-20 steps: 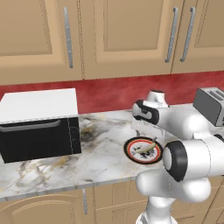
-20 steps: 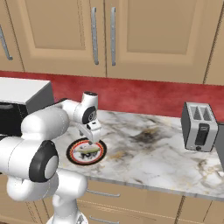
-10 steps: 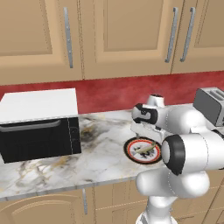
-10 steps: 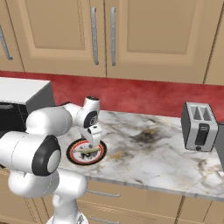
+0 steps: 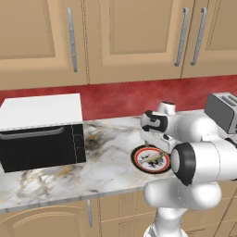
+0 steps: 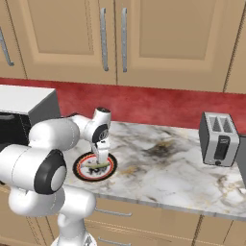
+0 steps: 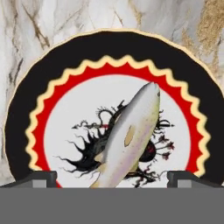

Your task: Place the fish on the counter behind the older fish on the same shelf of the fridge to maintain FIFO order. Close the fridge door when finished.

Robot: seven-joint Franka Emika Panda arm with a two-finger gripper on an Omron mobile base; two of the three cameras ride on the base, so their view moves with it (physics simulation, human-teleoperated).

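The fish [image 7: 131,135] is slender and olive-tan, and lies slantwise on a round plate [image 7: 43,87] with a black rim and a red zigzag ring. The plate [image 5: 138,163] sits on the marble counter [image 5: 106,162]. My gripper [image 7: 112,177] hangs just above the plate, open, with one fingertip on each side of the fish's tail end and touching nothing. From the base views the hand points straight down over the fish [image 6: 96,166], with the gripper [image 6: 101,158] close above the plate [image 6: 79,166]. The fridge, its shelf and the older fish are out of view.
A black and white microwave [image 5: 41,132] stands on the counter to the left of the plate. A silver toaster [image 6: 218,139] stands to the right. Wooden wall cabinets hang above a red backsplash. Bare marble [image 6: 168,168] lies between plate and toaster.
The hand has come down a little toward the plate and the fish. Its jaws have stayed open.
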